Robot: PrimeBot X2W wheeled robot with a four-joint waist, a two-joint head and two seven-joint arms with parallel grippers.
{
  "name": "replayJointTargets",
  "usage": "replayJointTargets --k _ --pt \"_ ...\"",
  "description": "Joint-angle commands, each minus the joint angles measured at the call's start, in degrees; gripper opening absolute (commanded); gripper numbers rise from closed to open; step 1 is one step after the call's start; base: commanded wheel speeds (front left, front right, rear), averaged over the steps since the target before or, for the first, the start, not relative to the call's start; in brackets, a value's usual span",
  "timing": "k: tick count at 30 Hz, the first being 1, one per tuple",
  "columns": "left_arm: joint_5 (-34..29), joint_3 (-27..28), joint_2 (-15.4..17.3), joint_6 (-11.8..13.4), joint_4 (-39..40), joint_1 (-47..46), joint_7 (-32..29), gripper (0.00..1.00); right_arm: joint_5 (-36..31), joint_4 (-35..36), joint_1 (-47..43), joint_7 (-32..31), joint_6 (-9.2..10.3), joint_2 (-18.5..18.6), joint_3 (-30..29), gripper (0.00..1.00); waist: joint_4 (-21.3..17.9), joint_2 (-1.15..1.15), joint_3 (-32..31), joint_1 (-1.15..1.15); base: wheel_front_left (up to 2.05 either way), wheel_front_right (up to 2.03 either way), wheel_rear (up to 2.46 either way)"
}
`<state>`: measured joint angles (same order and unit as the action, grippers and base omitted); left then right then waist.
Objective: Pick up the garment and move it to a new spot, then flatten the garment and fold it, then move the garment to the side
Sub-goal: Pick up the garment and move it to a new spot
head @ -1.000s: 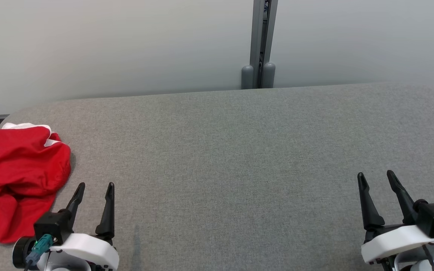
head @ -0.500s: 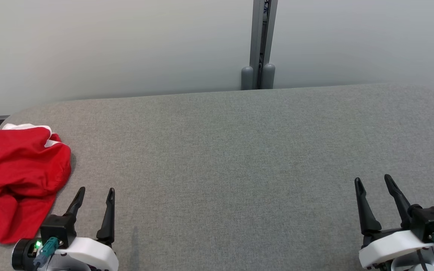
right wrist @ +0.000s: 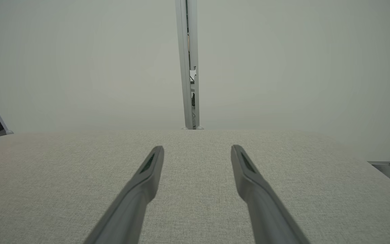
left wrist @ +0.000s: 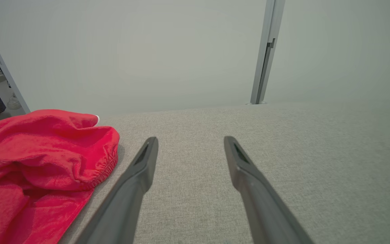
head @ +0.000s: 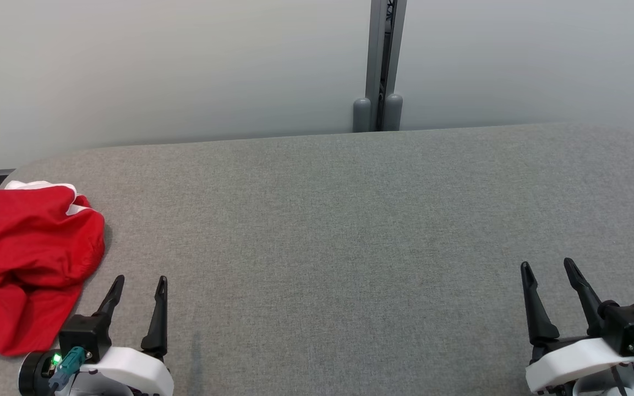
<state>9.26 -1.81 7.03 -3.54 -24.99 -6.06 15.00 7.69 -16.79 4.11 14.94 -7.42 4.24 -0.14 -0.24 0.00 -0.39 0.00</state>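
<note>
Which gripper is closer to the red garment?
The left gripper: the crumpled red garment lies just beside it, untouched, at the left end of the table. The right gripper is at the opposite end, far off.

The red garment [head: 25, 264] is cut off by the head view's left edge, and its crumpled folds conceal its type. In the right wrist view it is a scrap too small to read. The bodies of the left gripper [head: 140, 279] and right gripper [head: 547, 263] run past the bottom edge.
</note>
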Motion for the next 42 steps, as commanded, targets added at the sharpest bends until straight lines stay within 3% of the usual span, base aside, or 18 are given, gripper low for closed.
replayJointTargets --k 1,11,18,38,42 --pt "0.1 0.2 0.2 -0.1 -0.1 -0.7 0.3 1.00 0.4 -0.1 -0.3 0.4 -0.13 0.1 -0.2 1.00 0.0 0.00 0.0 0.00 0.00 0.00 0.00" --pt "0.0 0.5 0.0 -0.1 0.1 -1.1 0.3 1.00 0.4 -0.1 -0.1 0.4 -0.13 0.1 -0.4 1.00 0.6 0.00 0.3 0.00 0.00 0.00 0.00" --pt "0.5 1.2 -0.4 0.5 0.5 -1.7 0.3 1.00 0.9 1.2 0.0 0.3 -0.13 0.2 0.0 1.00 3.4 0.00 0.6 0.00 0.00 0.00 0.00" --pt "1.3 4.4 -0.9 0.7 1.8 -2.1 0.2 1.00 0.7 6.7 0.7 -1.3 -0.13 -0.3 3.9 1.00 22.6 0.00 2.1 0.00 0.00 0.00 0.00" --pt "1.3 5.0 -1.1 1.0 2.3 -1.6 0.2 1.00 0.5 7.6 1.0 -1.8 -0.13 -0.4 4.5 1.00 24.6 0.00 2.4 0.00 0.00 0.00 0.00"
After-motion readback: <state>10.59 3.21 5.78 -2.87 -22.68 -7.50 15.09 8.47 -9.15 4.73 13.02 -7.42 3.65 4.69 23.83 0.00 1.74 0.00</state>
